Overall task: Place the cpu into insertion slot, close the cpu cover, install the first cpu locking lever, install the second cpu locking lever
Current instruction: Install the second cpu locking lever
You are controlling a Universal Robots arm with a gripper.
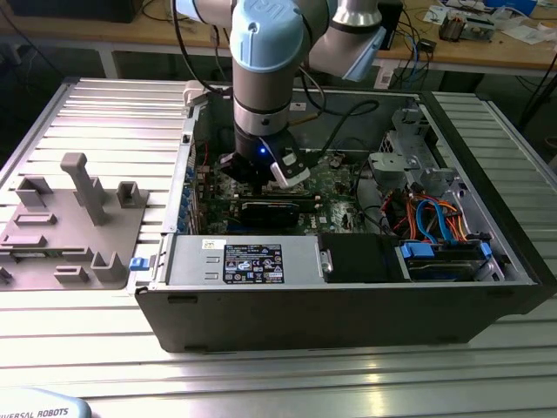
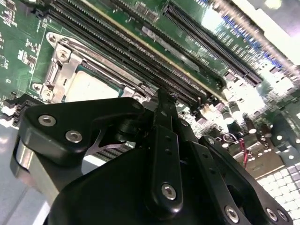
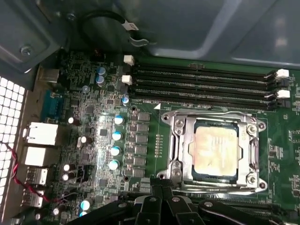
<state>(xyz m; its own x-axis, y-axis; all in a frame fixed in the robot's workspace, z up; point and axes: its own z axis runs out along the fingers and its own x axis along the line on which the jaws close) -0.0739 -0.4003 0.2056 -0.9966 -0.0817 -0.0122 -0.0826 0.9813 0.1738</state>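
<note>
The cpu [image 3: 215, 149] is sitting in the insertion slot [image 3: 174, 140] on the green motherboard [image 3: 154, 140], its dull silver-grey top showing a pale, slightly yellowish glare in the first wrist view. The cpu cover [image 3: 187, 123] is lying down flat around the chip, its square cut-out framing the metal top (frame edges are overlapping the chip's border on all sides). In the second wrist view the cpu [image 2: 89, 88] is appearing as a pale square just beside the long black memory slots [image 2: 140, 56], with the cover's silver frame [image 2: 63, 70] wrapping it.

The pincer [image 3: 161, 187] is hovering just beside a socket corner, close to the memory slots [image 3: 201, 84], black linkages crowding the frame. Its fingertips are appearing pressed together, nothing pinched between them; in the second wrist view the pincer [image 2: 161, 101] is pointing toward the socket corner.

In the exterior view the arm [image 1: 265, 78] is reaching down into the open computer case [image 1: 348, 305], which is resting on the ribbed metal tabletop [image 1: 104, 113]. A grey fixture tray [image 1: 70, 226] is lying right beside the case.
</note>
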